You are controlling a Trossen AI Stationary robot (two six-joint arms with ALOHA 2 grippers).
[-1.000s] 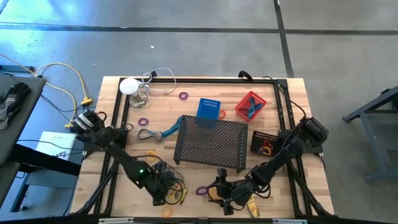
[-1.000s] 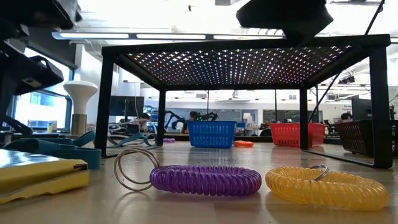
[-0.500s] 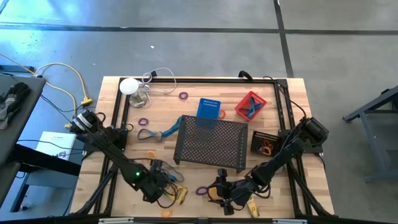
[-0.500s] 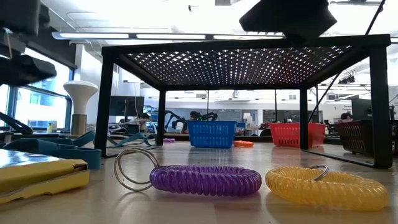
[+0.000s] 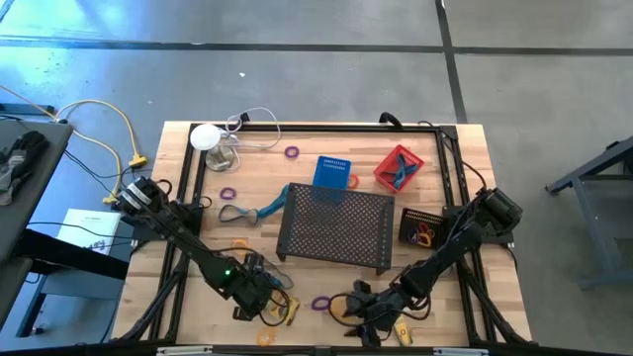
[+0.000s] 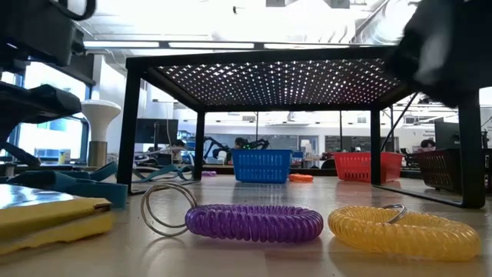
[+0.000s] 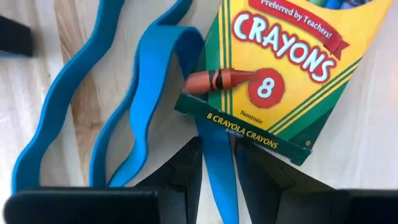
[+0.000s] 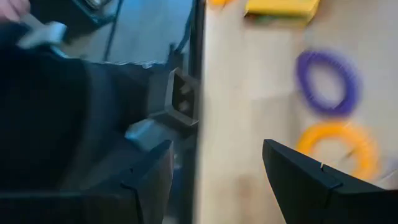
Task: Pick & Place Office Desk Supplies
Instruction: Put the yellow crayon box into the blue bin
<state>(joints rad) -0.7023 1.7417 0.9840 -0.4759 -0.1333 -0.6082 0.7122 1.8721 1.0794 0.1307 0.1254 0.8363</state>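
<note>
Supplies lie scattered over the wooden table (image 5: 450, 148) around a black mesh stand (image 5: 334, 227) at its middle. The left gripper (image 7: 217, 165) is low at the near left, its two dark fingers (image 7: 180, 171) part open on either side of a blue rubber band (image 7: 214, 155). The band's loops spread flat on the wood, and one strand runs under the corner of a yellow crayon box (image 7: 292, 68). An orange-red crayon (image 7: 217, 79) is printed on the box.

The right gripper (image 8: 214, 165) is at the near edge, right of centre, with its fingers spread wide and nothing between them. Past them lie a purple coil ring (image 8: 328, 83) and an orange coil ring (image 8: 339, 146), side by side on the wood, the orange one nearer this gripper. In the low view the same two rings rest close to the camera, purple to the left of orange, the purple one carrying a metal key ring (image 6: 163, 209).

Farther back, a blue basket (image 5: 333, 170) and a red basket (image 5: 398, 166) sit beyond the stand, and a dark basket (image 5: 420, 227) stands to its right. Another blue band (image 5: 255, 210) lies left of the stand, with a small purple ring (image 5: 228, 193) just beyond it and a second purple ring (image 5: 292, 152) near the far edge. A white round-topped object (image 5: 206, 138) with a cable stands at the far left corner.
</note>
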